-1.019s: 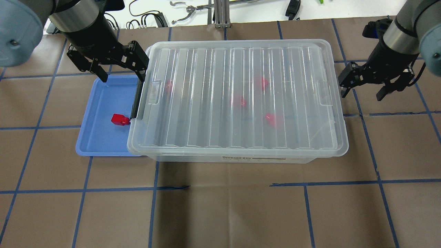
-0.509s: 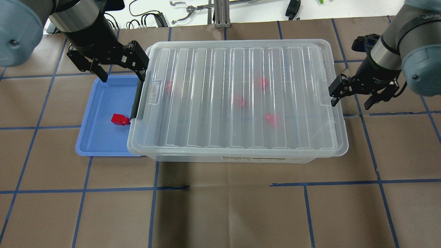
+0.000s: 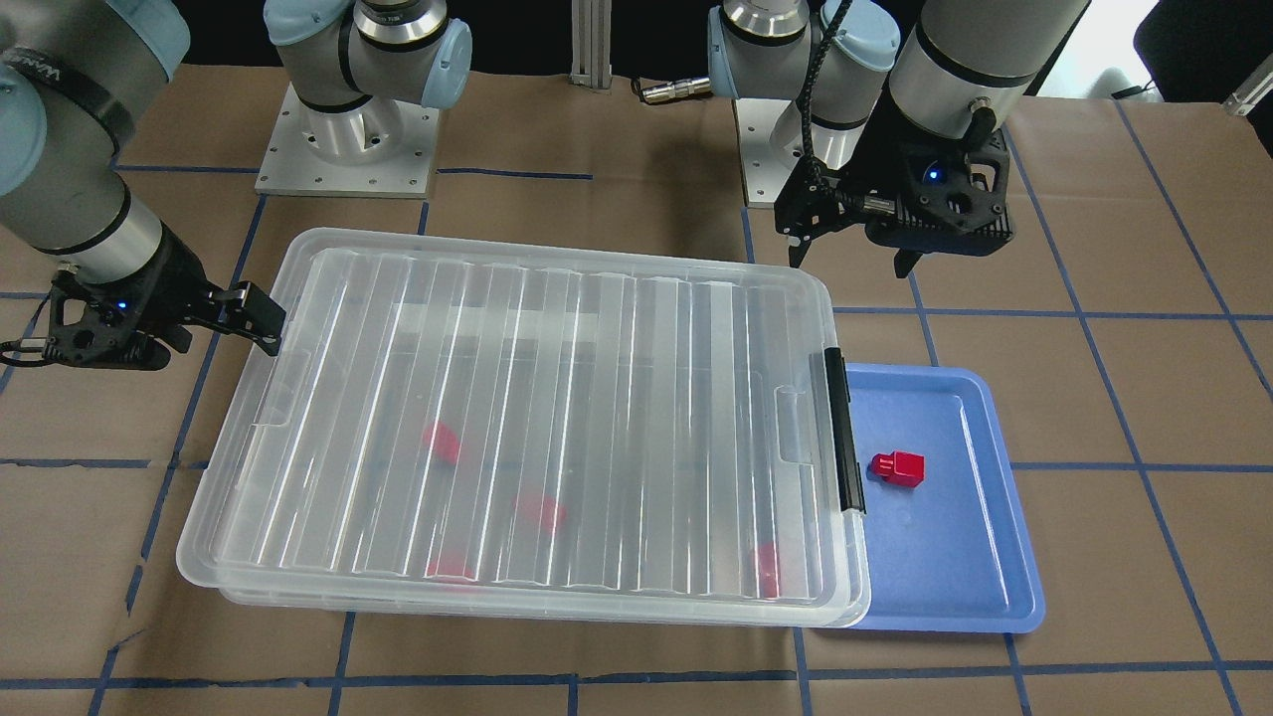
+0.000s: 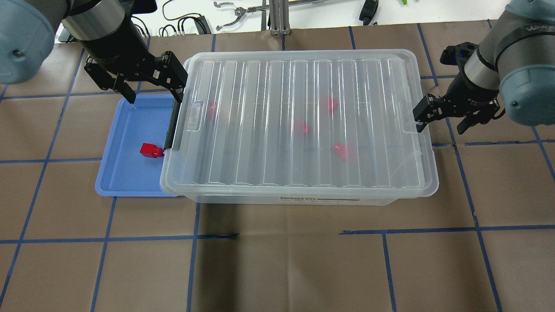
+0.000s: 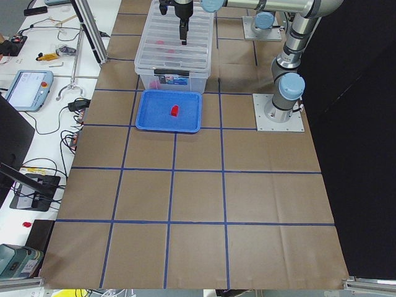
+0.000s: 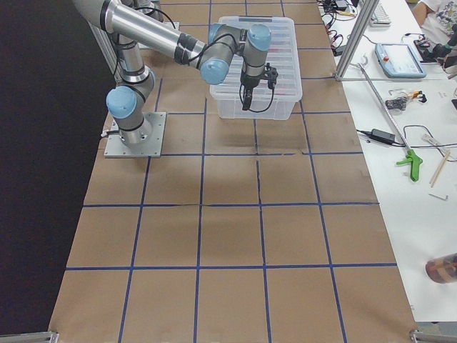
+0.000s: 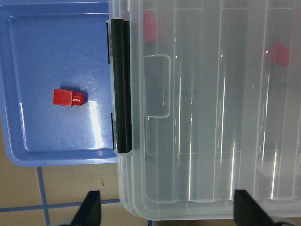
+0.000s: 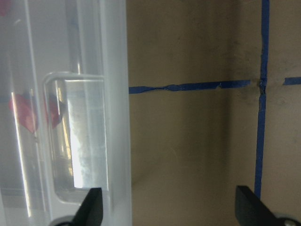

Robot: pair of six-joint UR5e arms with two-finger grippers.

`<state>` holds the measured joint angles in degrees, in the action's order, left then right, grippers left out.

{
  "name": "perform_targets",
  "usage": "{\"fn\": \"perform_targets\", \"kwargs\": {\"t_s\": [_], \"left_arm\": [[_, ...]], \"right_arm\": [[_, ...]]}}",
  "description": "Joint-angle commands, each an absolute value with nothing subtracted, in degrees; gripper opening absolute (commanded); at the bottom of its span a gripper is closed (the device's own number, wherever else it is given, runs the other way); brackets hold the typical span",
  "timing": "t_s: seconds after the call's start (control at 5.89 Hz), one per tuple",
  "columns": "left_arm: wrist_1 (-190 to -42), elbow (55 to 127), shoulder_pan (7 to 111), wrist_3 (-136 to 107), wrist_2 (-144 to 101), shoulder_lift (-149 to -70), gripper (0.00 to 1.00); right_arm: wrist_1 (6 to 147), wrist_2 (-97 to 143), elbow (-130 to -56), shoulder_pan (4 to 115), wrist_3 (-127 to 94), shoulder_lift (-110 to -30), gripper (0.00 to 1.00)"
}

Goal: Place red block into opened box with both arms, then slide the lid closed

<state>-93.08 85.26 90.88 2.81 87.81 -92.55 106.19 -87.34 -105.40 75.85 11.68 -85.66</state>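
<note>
The clear box [image 4: 321, 200] lies mid-table with the ribbed lid [image 4: 303, 86] resting over nearly all of it. Several red blocks [image 4: 300, 127] show blurred through the lid. One more red block [image 4: 151, 150] [image 7: 68, 98] lies outside on the blue tray [image 4: 125, 130], close to the box's black clip bar [image 7: 122, 87]. My left gripper [image 4: 154, 93] [image 3: 847, 261] hangs open above the far corner of the clip-bar end. My right gripper [image 4: 440, 125] [image 8: 171, 212] is open at the opposite short end, one finger over the lid's rim beside its tab [image 8: 77, 136].
The blue tray [image 3: 955, 557] is tucked partly under the box's clip-bar end. Brown paper with a blue tape grid covers the table. Cables and hand tools [image 4: 236, 11] lie on the white bench beyond the far edge. Both arm bases [image 3: 348, 149] stand behind the box.
My right gripper has moved in toward the box, from clear of it to the lid's short-end rim. The left gripper, lid and blocks have not moved.
</note>
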Motion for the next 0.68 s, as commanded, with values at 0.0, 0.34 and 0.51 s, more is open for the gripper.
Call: {"fn": "perform_targets", "kwargs": {"t_s": [0.0,0.34,0.51], "left_arm": [[-93.08,85.25,90.88,2.81,87.89,-92.55,0.99],[-93.08,85.25,90.88,2.81,87.89,-92.46,0.99],[-93.08,85.25,90.88,2.81,87.89,-92.63,0.99]], "right_arm": [[109.15,-87.71,-105.73,75.76,15.54,-85.25,1.0],[110.56,-90.25,-105.73,75.5,19.23,-84.9,1.0],[110.83,-91.05,-105.82,75.06,22.03,-84.82,1.0]]}}
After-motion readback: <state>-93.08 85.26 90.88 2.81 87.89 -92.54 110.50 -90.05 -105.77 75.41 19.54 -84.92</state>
